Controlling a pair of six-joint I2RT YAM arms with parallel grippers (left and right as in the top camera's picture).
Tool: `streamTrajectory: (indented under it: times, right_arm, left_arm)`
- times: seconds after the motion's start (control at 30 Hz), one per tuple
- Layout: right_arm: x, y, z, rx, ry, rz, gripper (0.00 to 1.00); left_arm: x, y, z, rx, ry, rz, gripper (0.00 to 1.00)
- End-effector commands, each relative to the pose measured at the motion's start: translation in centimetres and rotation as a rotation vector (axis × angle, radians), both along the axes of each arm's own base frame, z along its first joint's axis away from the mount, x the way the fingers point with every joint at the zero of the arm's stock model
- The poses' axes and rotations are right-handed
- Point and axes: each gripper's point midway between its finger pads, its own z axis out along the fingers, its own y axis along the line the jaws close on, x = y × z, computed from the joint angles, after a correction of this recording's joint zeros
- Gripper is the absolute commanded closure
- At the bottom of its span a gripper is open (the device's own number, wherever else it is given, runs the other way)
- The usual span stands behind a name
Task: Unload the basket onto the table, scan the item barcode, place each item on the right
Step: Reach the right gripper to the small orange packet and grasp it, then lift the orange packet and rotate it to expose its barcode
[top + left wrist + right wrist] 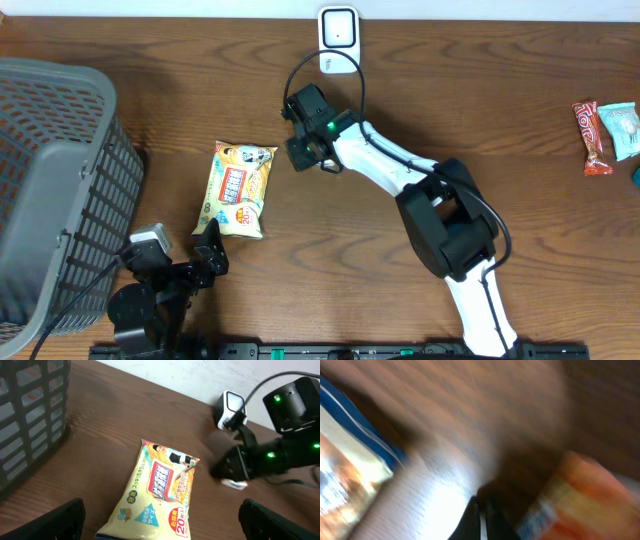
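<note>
The item, a yellow wet-wipes packet [240, 188], lies flat on the wooden table [520, 90], printed face up; no barcode shows on it. In the left wrist view the packet [160, 495] has its near end between my wide-open fingers [65, 520]. My left gripper [200, 258] is open just below the packet. My right gripper [300, 155] is down near the table to the right of the packet's top end, shut with an orange pack at its fingers. Its wrist view is blurred: the gripper [481, 515] has its tips together, and the packet's edge [350, 465] is at the left. A white scanner [338, 35] stands at the table's back edge.
A grey mesh basket [50, 190] fills the left side. Two snack packs, a red one [595, 138] and a pale blue one [622, 128], lie at the far right. A blurred orange shape [580, 500] sits beside the right fingers.
</note>
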Motion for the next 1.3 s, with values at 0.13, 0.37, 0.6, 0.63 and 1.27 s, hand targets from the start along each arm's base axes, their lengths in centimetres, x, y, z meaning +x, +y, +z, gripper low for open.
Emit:
streamTrajectory:
  times: [0.13, 0.37, 0.6, 0.63, 1.27]
  right_arm:
    - [0.0, -7.1, 5.7, -0.276, -0.110, -0.117, 0.99]
    - [0.2, -7.5, 15.0, -0.084, -0.210, -0.154, 0.77]
    - [1.7, -9.9, 9.8, 0.013, -0.013, -0.143, 0.66]
    - [2.1, -9.8, 8.4, 0.069, 0.033, -0.108, 0.62]
    - [1.9, -9.2, -1.8, 0.305, 0.281, 0.005, 0.62]
  left_arm:
    - [0.0, -0.1, 0.0, -0.008, -0.003, -0.007, 0.02]
    - [0.0, -0.1, 0.0, -0.008, -0.003, -0.007, 0.02]
    - [0.0, -0.1, 0.0, -0.008, -0.003, -0.007, 0.02]
    - [0.0, -0.1, 0.0, -0.008, -0.003, -0.007, 0.02]
    - [0.0, -0.1, 0.0, -0.008, -0.003, -0.007, 0.02]
